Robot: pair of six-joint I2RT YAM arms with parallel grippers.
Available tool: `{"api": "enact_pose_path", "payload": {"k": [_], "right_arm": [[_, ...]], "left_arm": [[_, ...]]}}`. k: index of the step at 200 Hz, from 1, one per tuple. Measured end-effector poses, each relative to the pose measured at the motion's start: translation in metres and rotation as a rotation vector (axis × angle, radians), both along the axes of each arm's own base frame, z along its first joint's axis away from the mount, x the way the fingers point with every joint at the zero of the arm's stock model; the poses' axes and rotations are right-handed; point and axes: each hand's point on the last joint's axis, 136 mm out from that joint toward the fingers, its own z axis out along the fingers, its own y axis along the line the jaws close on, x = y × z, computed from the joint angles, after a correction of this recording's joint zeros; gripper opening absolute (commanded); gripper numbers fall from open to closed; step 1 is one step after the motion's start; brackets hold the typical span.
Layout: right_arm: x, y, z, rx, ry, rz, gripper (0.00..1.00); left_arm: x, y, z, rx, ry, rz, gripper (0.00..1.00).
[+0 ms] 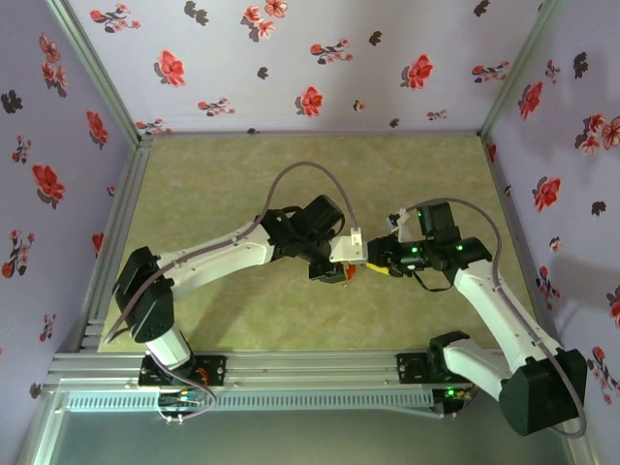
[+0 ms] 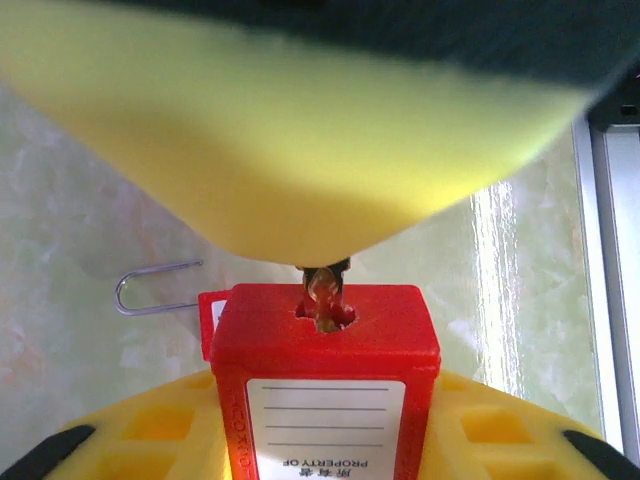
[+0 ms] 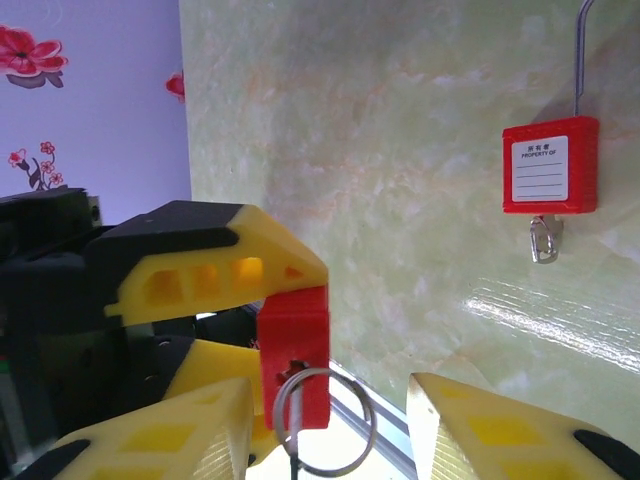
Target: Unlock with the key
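A red padlock [image 2: 325, 380] with a white label is clamped between the yellow fingers [image 2: 150, 430] of my left gripper [image 1: 334, 266], keyhole end facing out. The key [image 2: 325, 292] sits in the keyhole. In the right wrist view the same padlock [image 3: 295, 335] shows with the key [image 3: 296, 406] and its wire ring [image 3: 372, 421] hanging out of it. My right gripper [image 3: 330, 440] is open, its fingers [image 3: 500, 430] standing either side of the ring without pinching it. In the top view the right gripper [image 1: 378, 263] meets the left one mid-table.
A second red padlock [image 3: 550, 165] lies flat on the green marbled table [image 3: 400, 120], with a long wire shackle [image 2: 150, 290] and a small key [image 3: 545, 240] at its base. The metal rail [image 1: 310, 368] runs along the near edge. Flowered walls [image 1: 291, 58] enclose the table.
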Motion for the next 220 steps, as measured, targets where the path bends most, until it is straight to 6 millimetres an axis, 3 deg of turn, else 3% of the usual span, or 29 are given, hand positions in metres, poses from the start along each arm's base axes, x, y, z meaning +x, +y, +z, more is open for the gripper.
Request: {"api": "enact_pose_path", "payload": {"k": [24,72,128,220], "right_arm": [[0.000,-0.001,0.001,0.007,0.007,-0.004,0.43],[-0.004,0.001,0.004,0.029,0.022,0.001,0.27],[-0.010,0.000,-0.006,0.037,0.058,-0.002,0.17],[-0.006,0.003,-0.007,0.059,0.054,0.006,0.12]], "left_arm": [[0.000,0.002,-0.008,0.015,0.011,0.003,0.00],[0.002,0.002,-0.009,0.014,0.016,0.007,0.00],[0.003,0.002,-0.009,0.013,0.016,0.007,0.00],[0.003,0.002,-0.009,0.014,0.015,0.007,0.00]]}}
